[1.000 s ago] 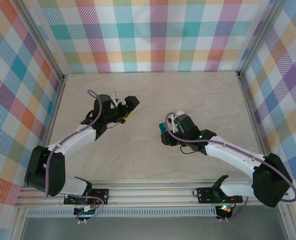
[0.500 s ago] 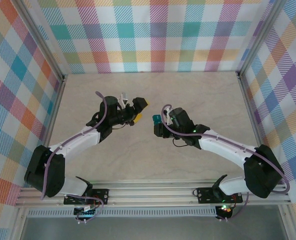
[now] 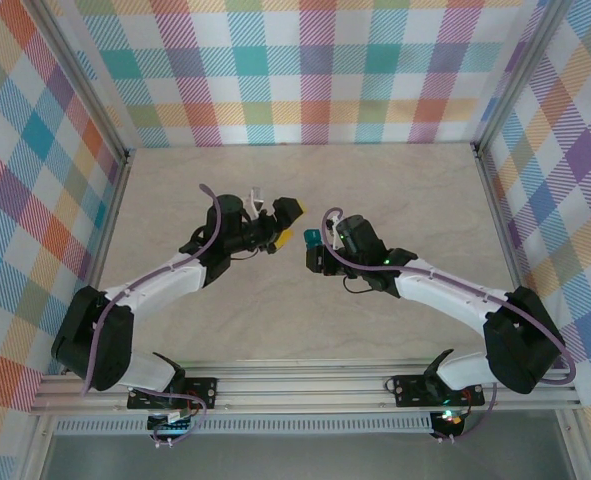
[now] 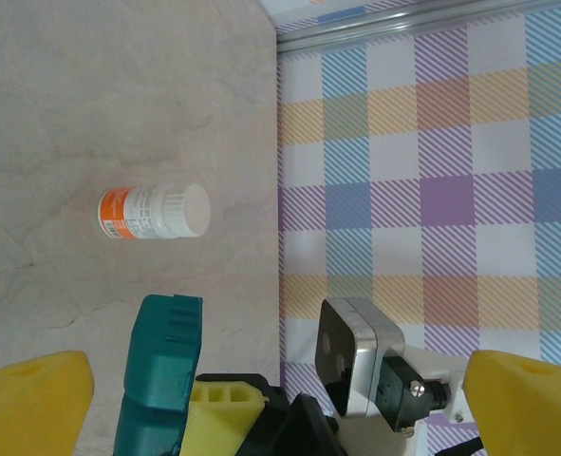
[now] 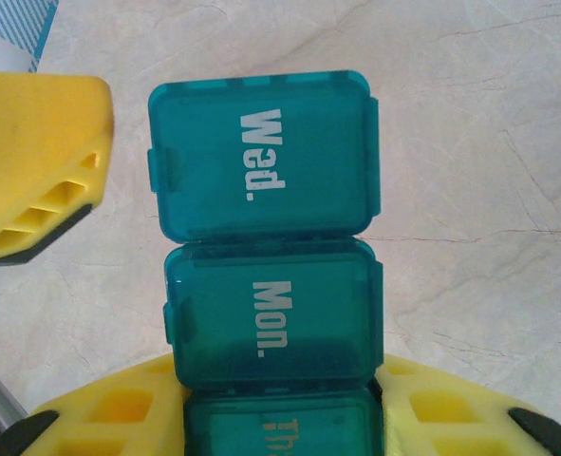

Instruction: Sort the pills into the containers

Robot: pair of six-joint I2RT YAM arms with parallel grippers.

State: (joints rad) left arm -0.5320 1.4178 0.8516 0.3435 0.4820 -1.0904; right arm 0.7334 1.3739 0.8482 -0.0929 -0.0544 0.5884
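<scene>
The containers are a teal pill box (image 5: 266, 237), a strip of three compartments with lids marked Wed., Mon. and Thu., all down. My right gripper (image 5: 275, 423) is shut on its Thu. end, and its yellow fingers (image 5: 441, 408) press both sides. In the top view the pill box (image 3: 311, 237) hangs above the table's middle in my right gripper (image 3: 318, 250). My left gripper (image 3: 291, 224) stands open just left of it, with one yellow finger (image 5: 33, 161) beside the Wed. lid. In the left wrist view the pill box (image 4: 161, 366) sits between the wide left gripper (image 4: 275, 385) fingers. The pills are out of view.
A small white bottle with an orange label (image 4: 154, 211) stands upright on the beige table (image 4: 90, 85), beyond the pill box. Plaid walls (image 3: 315, 70) enclose the table on three sides. The right wrist camera (image 4: 356, 356) faces the left gripper.
My right gripper has lifted the pill box up and left toward the table's middle. My left gripper has swung right to meet it and stayed open.
</scene>
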